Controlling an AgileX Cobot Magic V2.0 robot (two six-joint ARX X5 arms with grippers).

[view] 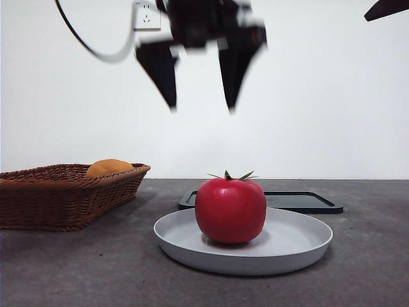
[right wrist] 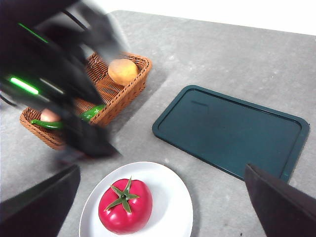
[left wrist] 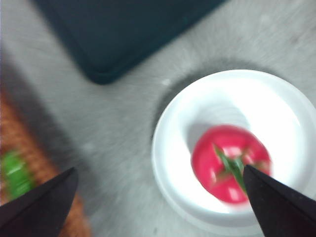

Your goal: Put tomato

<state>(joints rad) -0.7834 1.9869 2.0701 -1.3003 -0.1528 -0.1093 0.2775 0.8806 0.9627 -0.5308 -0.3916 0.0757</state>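
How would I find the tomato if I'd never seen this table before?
Look for the round white plate at the front of the grey table, before the dark green tray and beside the wicker basket. The tomato sits alone on that plate. It is shiny red with a green leafy stem, unlike the orange fruit in the basket.

The tomato sits on the plate, near the desk's front edge, approx. mid-width. A flat tray lies just behind the plate, toward the back edge. A wicker basket stands to the left, apart from the plate, w/ a round fruit in it. The left pincer hangs above the plate, jaws spread, clear of the tomato.
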